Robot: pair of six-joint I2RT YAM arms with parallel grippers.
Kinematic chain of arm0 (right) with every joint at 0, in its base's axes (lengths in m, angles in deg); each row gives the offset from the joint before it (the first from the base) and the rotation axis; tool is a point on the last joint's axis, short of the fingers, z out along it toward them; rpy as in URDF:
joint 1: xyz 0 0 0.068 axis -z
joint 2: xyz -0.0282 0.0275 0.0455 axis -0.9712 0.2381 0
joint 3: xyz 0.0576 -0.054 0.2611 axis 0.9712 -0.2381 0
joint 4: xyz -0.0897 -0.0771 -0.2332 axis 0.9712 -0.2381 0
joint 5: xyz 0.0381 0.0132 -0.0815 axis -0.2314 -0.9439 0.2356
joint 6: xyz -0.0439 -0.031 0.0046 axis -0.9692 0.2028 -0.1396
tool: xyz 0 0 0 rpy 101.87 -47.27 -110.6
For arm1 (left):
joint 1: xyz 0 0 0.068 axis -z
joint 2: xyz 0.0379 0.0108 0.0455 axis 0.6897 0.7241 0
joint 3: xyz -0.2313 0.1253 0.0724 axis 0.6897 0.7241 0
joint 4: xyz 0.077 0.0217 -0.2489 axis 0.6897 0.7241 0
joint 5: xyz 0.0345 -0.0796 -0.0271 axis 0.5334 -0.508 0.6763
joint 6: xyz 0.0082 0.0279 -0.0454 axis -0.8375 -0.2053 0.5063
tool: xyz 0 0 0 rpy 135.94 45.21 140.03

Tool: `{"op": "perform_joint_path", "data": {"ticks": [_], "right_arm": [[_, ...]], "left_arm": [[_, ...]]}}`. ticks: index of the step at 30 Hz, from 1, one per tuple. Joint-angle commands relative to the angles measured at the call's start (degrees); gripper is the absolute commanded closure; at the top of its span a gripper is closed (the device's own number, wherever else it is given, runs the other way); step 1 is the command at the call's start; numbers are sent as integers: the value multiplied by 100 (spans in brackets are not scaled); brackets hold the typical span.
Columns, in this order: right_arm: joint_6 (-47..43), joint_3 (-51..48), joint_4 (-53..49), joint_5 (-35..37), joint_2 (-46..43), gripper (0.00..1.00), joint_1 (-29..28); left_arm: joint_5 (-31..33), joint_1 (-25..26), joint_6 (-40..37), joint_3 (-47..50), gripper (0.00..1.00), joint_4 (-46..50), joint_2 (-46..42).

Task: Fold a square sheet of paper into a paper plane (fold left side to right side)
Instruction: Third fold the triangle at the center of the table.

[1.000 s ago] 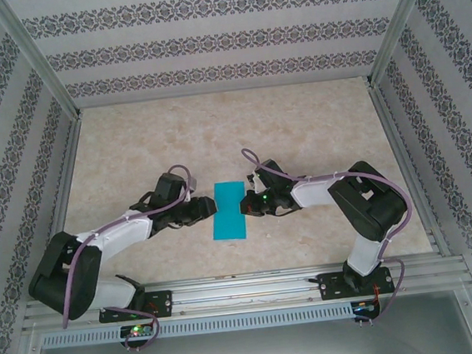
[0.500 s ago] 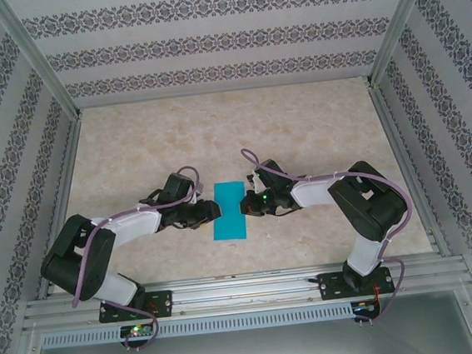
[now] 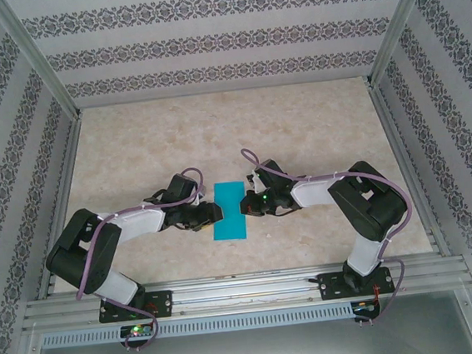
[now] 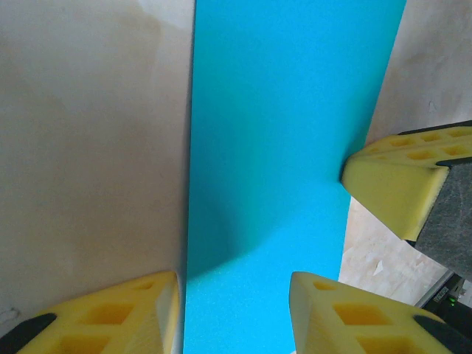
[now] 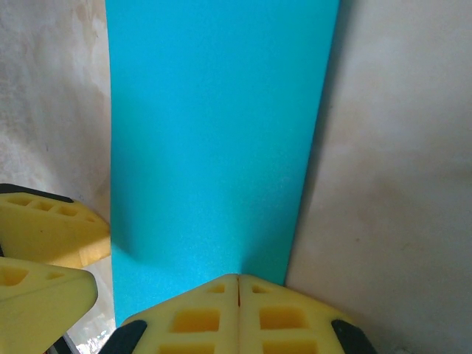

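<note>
Square sheet of paper (image 3: 228, 210) lies flat on the table (image 3: 215, 129) as a narrow strip, long side running near to far, between your two arms near the table's near-middle. Your left gripper (image 4: 232, 280) sits at its left edge with fingers about half open, one either side of that edge. Your right gripper (image 5: 237, 280) has its pads pressed together on the right edge; you cannot tell whether they grip it.
</note>
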State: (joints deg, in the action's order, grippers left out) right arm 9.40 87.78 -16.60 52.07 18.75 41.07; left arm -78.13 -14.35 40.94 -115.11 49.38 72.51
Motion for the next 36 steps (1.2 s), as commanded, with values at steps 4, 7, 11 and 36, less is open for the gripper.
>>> {"op": "perform_joint_path", "data": {"ticks": [4,7,11,36], "right_arm": [[-81,-28,-490,371,208,100,-68],[-88,-29,-490,357,215,100,-67],[-90,-20,-483,348,208,100,-70],[-151,-36,-499,344,217,100,-70]], "left_arm": [[-308,109,209,-69,56,-420,159],[-256,106,270,-28,55,-564,72],[-302,99,316,-51,54,-679,18],[-290,-69,85,-209,49,-862,249]]}}
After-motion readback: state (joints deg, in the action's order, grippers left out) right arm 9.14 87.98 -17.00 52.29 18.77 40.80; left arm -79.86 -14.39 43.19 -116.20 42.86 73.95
